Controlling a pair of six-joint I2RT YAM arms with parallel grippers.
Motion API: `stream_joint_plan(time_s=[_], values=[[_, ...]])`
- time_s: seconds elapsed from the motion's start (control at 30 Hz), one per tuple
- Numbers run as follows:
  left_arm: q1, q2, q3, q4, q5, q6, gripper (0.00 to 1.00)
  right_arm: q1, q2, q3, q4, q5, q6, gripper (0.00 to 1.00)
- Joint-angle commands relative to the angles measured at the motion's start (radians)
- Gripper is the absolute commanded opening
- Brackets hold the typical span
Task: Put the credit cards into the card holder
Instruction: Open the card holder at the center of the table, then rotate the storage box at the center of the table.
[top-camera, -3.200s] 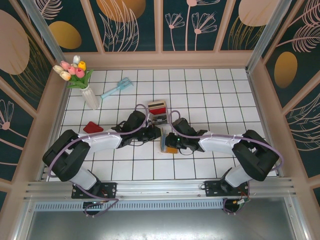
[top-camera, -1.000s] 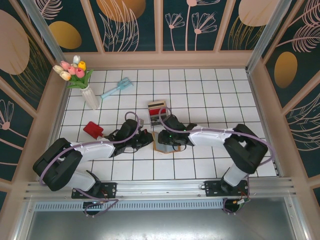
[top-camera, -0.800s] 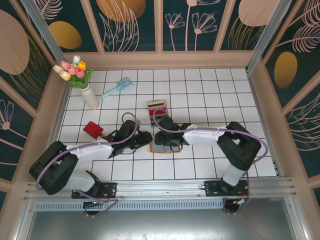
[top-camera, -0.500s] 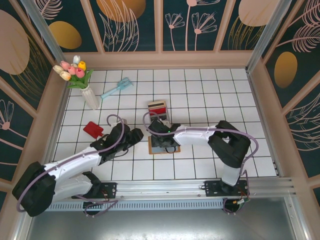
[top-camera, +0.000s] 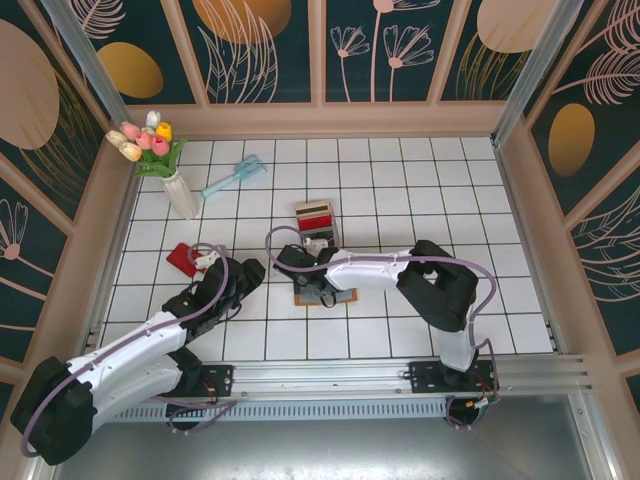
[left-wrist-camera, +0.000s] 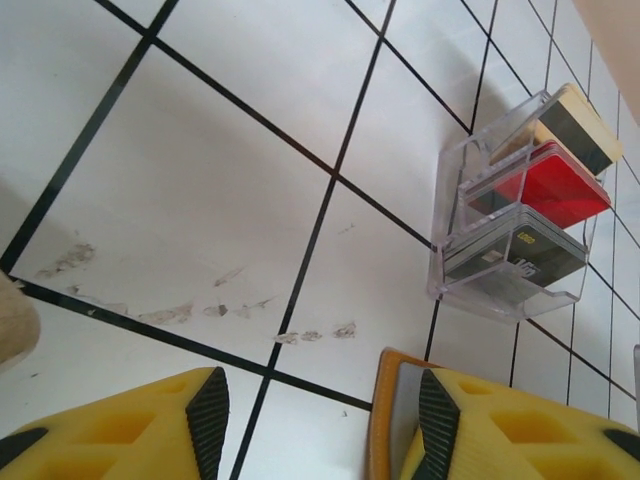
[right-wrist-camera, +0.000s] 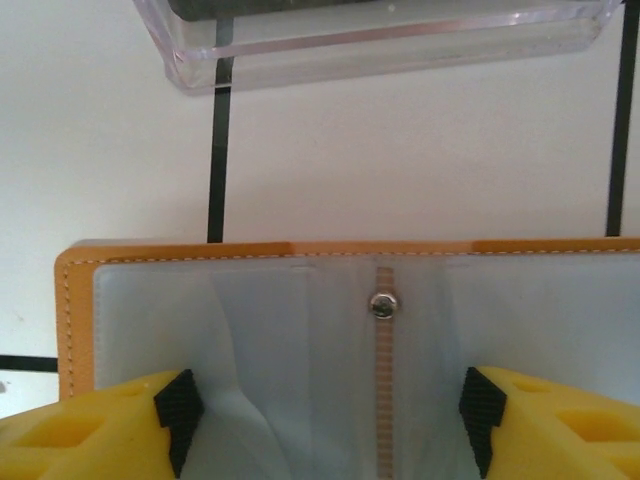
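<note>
Left claw (left-wrist-camera: 315, 430): your fingers stand partly open over bare tile. Nothing lies between them and nothing is held.
Right claw (right-wrist-camera: 330, 420): your jaws are spread wide above the wallet, one pad toward each end of its lining, and they grip nothing. You cannot tell whether the pads touch the lining.
Wallet (right-wrist-camera: 250, 300): lies unfolded and flat on the table (top-camera: 400, 190), pale blue lining up, with the snap stud (right-wrist-camera: 382, 303) on the centre seam. It sits under your right claw, just on the near side of the tray, with a strip of tile between them. Its orange edge shows next to the right-hand finger of your left claw.
Tray (left-wrist-camera: 450, 220): clear plastic with stepped slots, standing beyond the wallet.
Cards (left-wrist-camera: 545, 185): three show in the tray, one per slot: tan-and-grey, red, dark grey.
Spatula: red, flat on the tile to the left of your left claw, well apart from the wallet.
Vase (top-camera: 182, 195): holds tulips, far left, well apart from both claws.
</note>
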Motion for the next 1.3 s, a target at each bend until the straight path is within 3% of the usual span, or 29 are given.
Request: stream_joint_plan(time_s=[0.0,0.17,0.33,0.43,0.63,0.77,0.87,1.0,1.27], values=[[0.009,0.044,0.032,0.085,0.062,0.057,0.58,-0.023,-0.068,0.048,-0.08,-0.069,-0.069,0.81],[0.023,0.183,0.125,0.152,0.157,0.078,0.62,-0.11,-0.185,0.053,0.006,-0.151,-0.156,0.82],[0.056,0.352,0.223,0.24,0.215,0.057,0.63,-0.296,-0.256,0.009,0.144,-0.294,-0.258,0.76],[0.078,0.451,0.288,0.268,0.252,0.035,0.69,-0.413,-0.243,0.036,0.19,-0.386,-0.334,0.76],[0.085,0.625,0.392,0.329,0.341,0.007,0.7,-0.594,-0.092,0.137,0.283,-0.668,-0.415,0.77],[0.087,0.664,0.378,0.4,0.344,-0.033,0.72,-0.644,0.035,0.257,0.269,-0.783,-0.484,0.81],[0.091,0.704,0.395,0.458,0.35,-0.028,0.75,-0.654,0.128,0.359,0.234,-0.799,-0.522,0.82],[0.097,0.791,0.453,0.519,0.393,-0.022,0.8,-0.671,0.244,0.489,0.191,-0.941,-0.555,0.81],[0.1,0.907,0.555,0.504,0.409,0.026,0.81,-0.719,0.298,0.514,0.186,-1.155,-0.575,0.73]])
